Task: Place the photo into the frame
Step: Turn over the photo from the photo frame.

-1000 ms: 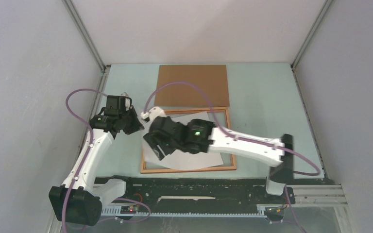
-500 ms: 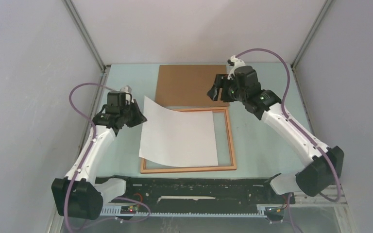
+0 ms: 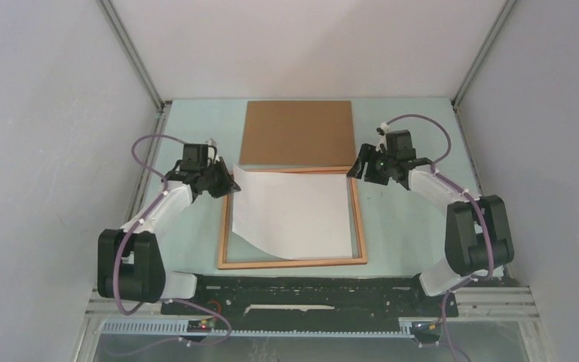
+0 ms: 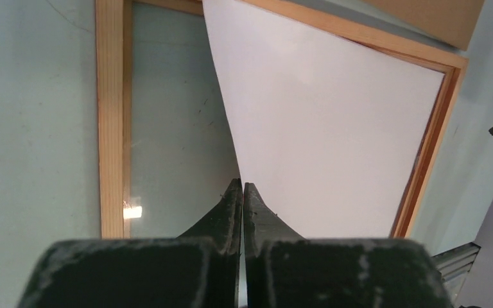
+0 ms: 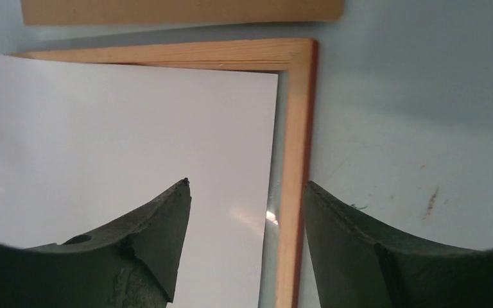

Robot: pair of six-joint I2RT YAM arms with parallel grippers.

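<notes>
The photo (image 3: pixel 294 215) lies white back up inside the frame (image 3: pixel 294 263), with its far left corner lifted. My left gripper (image 3: pixel 231 182) is shut on the photo's left edge, near that corner. In the left wrist view the jaws (image 4: pixel 242 186) press together on the photo's (image 4: pixel 334 128) edge, above the pane and the frame's wooden rim (image 4: pixel 110 128). My right gripper (image 3: pixel 359 168) hovers open over the frame's far right corner. In the right wrist view the open gripper (image 5: pixel 247 186) straddles the photo's (image 5: pixel 135 128) right edge and the rim (image 5: pixel 295 160), holding nothing.
A brown backing board (image 3: pixel 298 133) lies flat just behind the frame, its near edge close to the rim. Grey walls with metal posts (image 3: pixel 132 53) close in the table on three sides. A black rail (image 3: pixel 301 290) runs along the near edge.
My right arm swung from across the frame to the back right, then came down at the frame's far right corner. My left gripper moved right with the photo, which now lies lower in the frame.
</notes>
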